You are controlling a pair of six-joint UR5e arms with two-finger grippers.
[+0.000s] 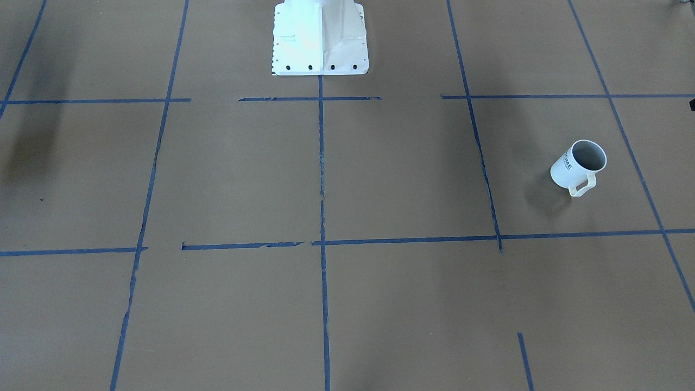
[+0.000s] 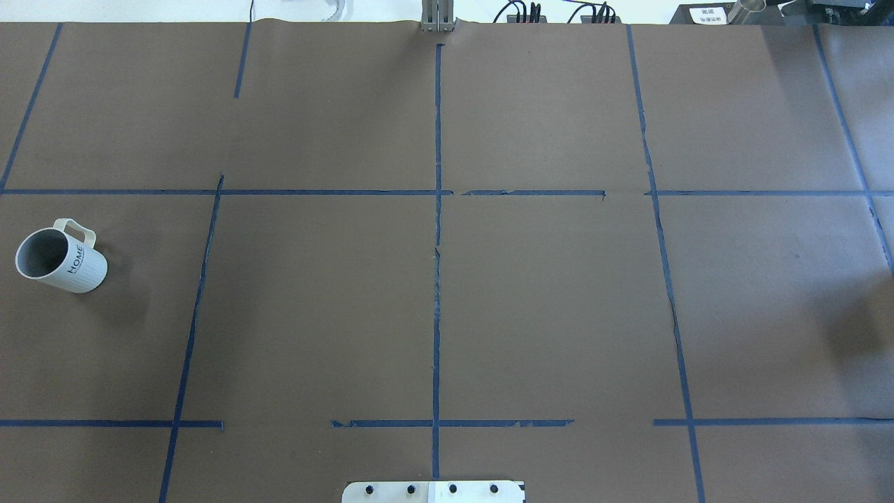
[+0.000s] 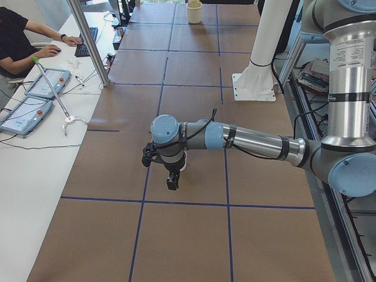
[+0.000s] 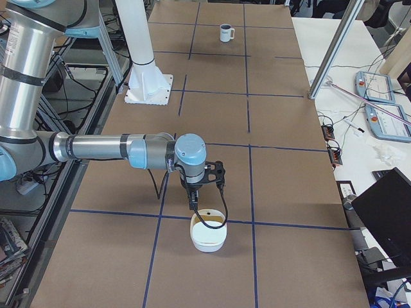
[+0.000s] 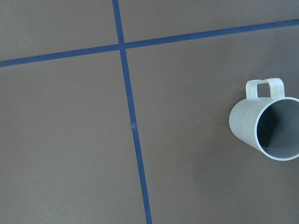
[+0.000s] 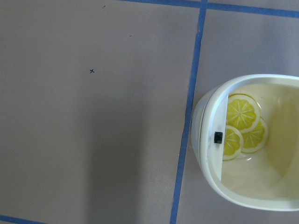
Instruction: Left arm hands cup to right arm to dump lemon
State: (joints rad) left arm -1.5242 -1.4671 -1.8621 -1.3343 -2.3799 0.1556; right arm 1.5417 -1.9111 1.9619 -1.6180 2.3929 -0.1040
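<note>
The cup is a small white mug marked "HOME". It stands alone at the table's left side, also seen in the front view and at the right edge of the left wrist view. Its inside looks grey and empty. The left arm's gripper hangs well above the table near the cup, which it mostly hides there. The right arm's gripper hangs just above a cream bowl. Lemon slices lie in that bowl. I cannot tell whether either gripper is open or shut.
The brown table carries a grid of blue tape lines. The white robot base stands at the robot's edge. An operator sits at a side desk with pendants. A metal post stands at that edge.
</note>
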